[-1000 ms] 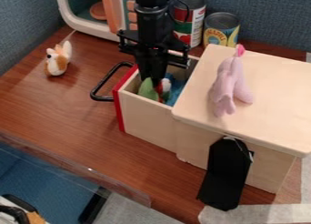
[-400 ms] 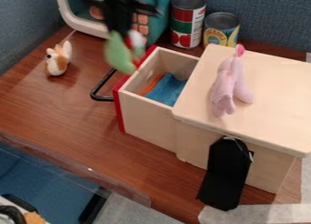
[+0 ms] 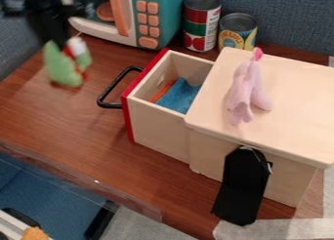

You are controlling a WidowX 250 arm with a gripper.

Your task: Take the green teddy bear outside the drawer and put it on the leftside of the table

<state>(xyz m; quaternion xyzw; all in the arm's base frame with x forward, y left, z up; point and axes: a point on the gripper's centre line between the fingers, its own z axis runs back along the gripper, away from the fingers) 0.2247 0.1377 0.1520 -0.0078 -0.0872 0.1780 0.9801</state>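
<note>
I count one green teddy bear [image 3: 60, 66], one pink plush toy [image 3: 242, 92] on the lid of one wooden box [image 3: 287, 102], and two cans [image 3: 202, 24] [image 3: 237, 35] beside one toy microwave [image 3: 166, 17]. The box has one drawer [image 3: 155, 124], pulled out, with two things I can pick out inside: a blue cloth [image 3: 177, 97] and an orange piece [image 3: 163, 90]. One black flap [image 3: 241, 190] leans against the box.

The cloth partly covers the orange piece. The microwave is cut off at the top, and so is my arm, which is blurred at the upper left. My gripper [image 3: 61, 43] is grasping the bear, holding it over the left part of the desk [image 3: 72, 131], beyond the drawer's black handle [image 3: 110, 90]; I can't tell whether it touches the wood. The bear is light green, with white and red patches along its right side, its face too smeared for me to read.
</note>
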